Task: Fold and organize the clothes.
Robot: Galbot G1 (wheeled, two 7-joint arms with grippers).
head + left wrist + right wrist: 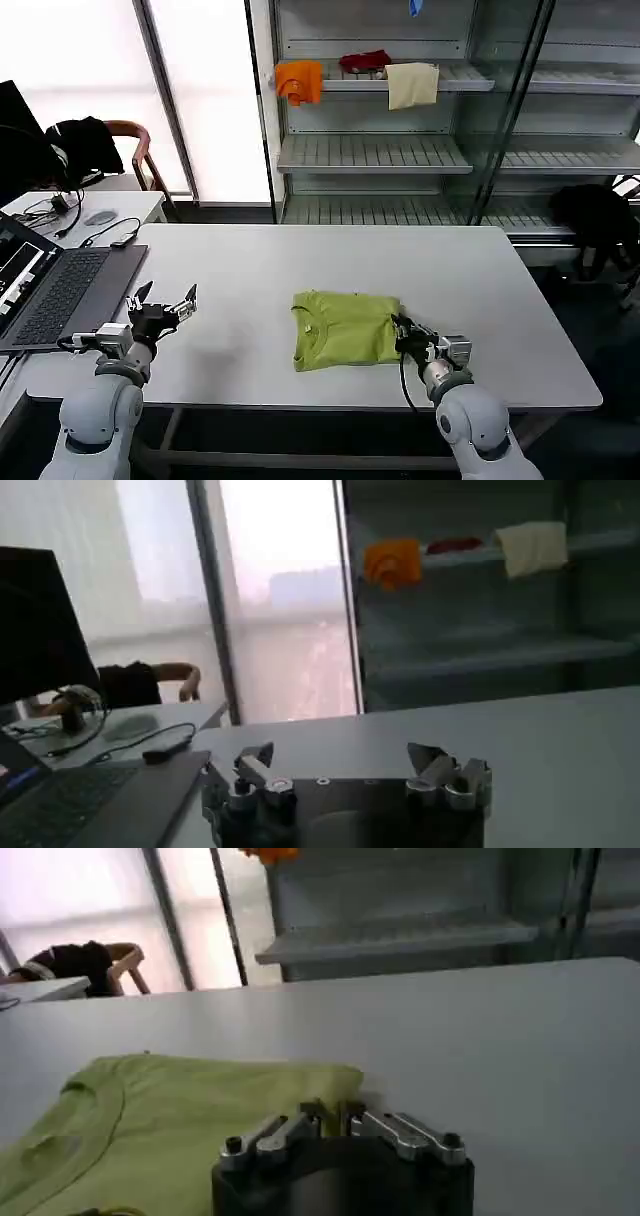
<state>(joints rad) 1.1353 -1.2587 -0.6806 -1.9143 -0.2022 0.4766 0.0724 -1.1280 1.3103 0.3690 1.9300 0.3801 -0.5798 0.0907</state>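
The lime-green T-shirt [343,329] lies folded into a compact rectangle on the white table [250,280], near its front edge, collar toward the front left. My right gripper [403,331] is at the shirt's right edge, shut on a pinch of the green fabric; in the right wrist view its fingers [312,1116] close on the T-shirt [180,1118] edge. My left gripper [166,301] hovers over the table's front left, far from the shirt, open with nothing between its fingers [252,762].
A grey laptop [60,290] with cables lies at the table's left edge. Behind the table stands a shelf unit [400,150] holding orange [299,81], red [365,62] and cream [412,84] cloths. A chair with a black garment [85,145] is at far left.
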